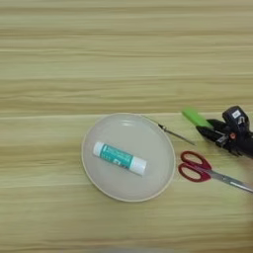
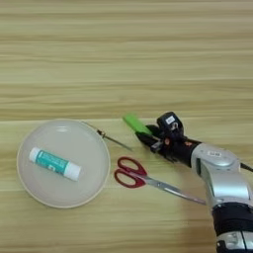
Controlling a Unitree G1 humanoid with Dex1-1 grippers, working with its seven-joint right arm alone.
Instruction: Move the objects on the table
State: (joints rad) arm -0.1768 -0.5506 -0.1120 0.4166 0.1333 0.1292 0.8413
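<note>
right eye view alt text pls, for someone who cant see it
A silver-armed robot's black two-fingered gripper meets a small green block on a striped wooden table. Red-handled scissors lie below; left, a round beige plate holds a white-and-teal tube.

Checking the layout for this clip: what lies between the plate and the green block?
A thin metal pin lies on the table between the plate and the green block, slanting from the plate's rim toward the scissors. Both views show it.

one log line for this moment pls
right gripper at green block, grasp unclear | red-handled scissors beside plate | glue stick on plate
</note>
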